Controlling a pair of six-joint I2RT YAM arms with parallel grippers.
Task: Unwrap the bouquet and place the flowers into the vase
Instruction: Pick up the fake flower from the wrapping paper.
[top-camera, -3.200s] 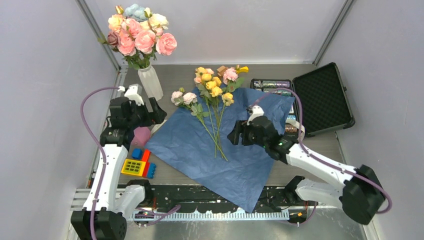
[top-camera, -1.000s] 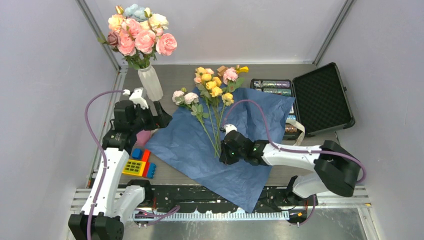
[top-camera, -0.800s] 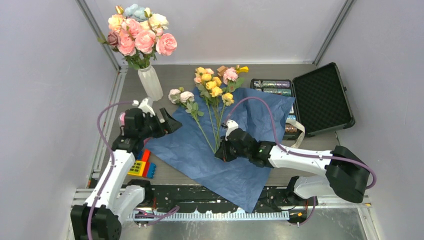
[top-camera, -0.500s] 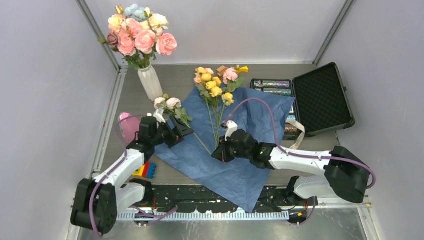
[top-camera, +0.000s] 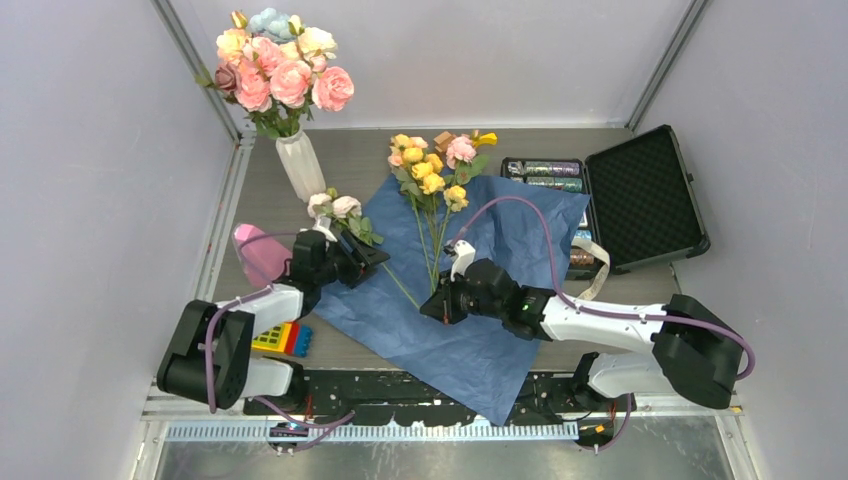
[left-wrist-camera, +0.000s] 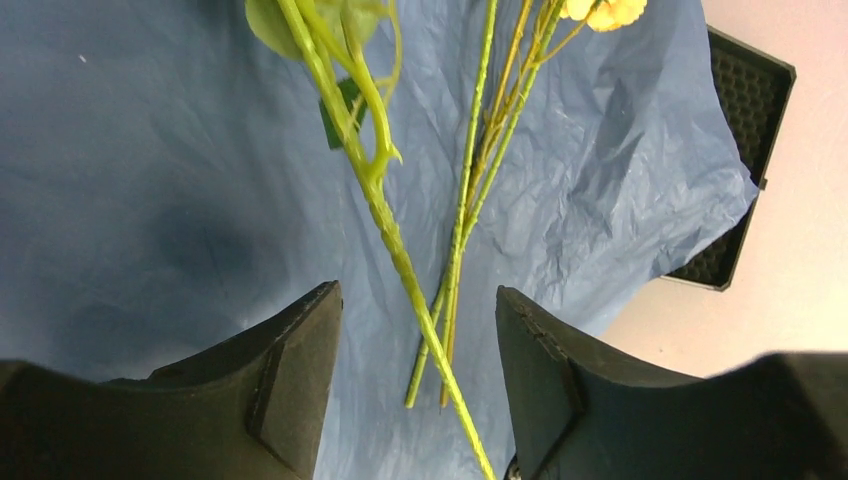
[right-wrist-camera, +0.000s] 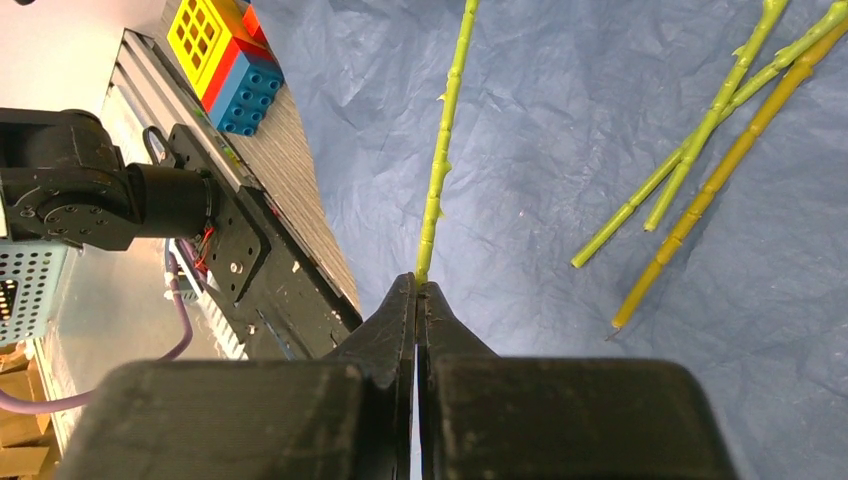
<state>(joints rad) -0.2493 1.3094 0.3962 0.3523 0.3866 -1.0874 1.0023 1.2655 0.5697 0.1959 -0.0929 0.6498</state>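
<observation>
pink cone block (top-camera: 258, 255): on the table, back beside the wrist of the left gripper (top-camera: 368, 262), on its outer side.
toy bricks (top-camera: 283, 338): tucked against the left forearm's near side, well behind the fingers.
vase (top-camera: 300, 165): upright, beyond the left gripper and off to its left, well apart from the fingers. Big blooms (top-camera: 275, 60) stand in it.
left gripper: jaws spread. In the wrist view I see the rose stem (left-wrist-camera: 385, 215) running between the fingers (left-wrist-camera: 290, 380) with blue showing on both sides, so no contact that I can make out.
rose stem (top-camera: 346, 207): pink and cream heads sit just past the left fingertips, near the vase foot. The stem slants from there across to the right gripper (top-camera: 428, 306).
paper wrap (top-camera: 480, 350): spread out with the dark blue side up, under both grippers.
yellow flowers (top-camera: 432, 183): lying on the paper wrap, heads at its far edge, beyond the right gripper. Their cut ends (right-wrist-camera: 615, 245) lie just ahead-right of its fingertips.
right gripper: fingers pressed together, pinching the cut end of the rose stem at the very tips (right-wrist-camera: 416, 285).
black case (top-camera: 645, 195): open, well apart from the right gripper, out beyond its forearm.
</observation>
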